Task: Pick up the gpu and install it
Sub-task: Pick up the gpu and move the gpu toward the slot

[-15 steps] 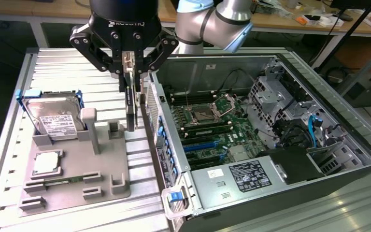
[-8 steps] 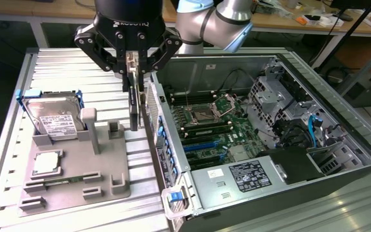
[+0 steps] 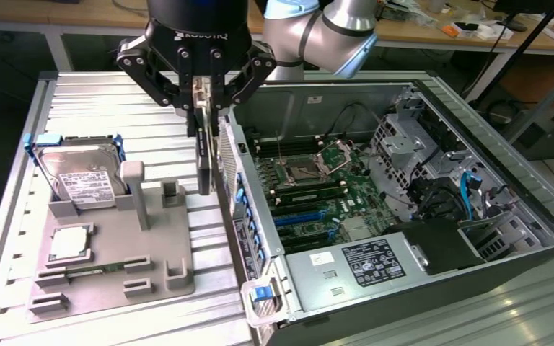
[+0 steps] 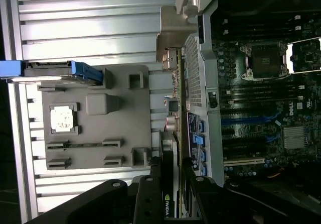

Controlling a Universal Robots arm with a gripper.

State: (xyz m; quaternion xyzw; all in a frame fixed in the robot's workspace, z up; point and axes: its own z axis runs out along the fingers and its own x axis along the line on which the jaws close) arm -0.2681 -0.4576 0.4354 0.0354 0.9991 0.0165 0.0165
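- Ribbed metal counter is carrying a grey tray and an open computer case.
- The claw is gripping the gpu by its upper edge, its fingers partly closed on both faces.
- The gpu is hanging upright, edge-on, between tray and case, just beside the case's wall.
- A hard drive is standing in the tray.
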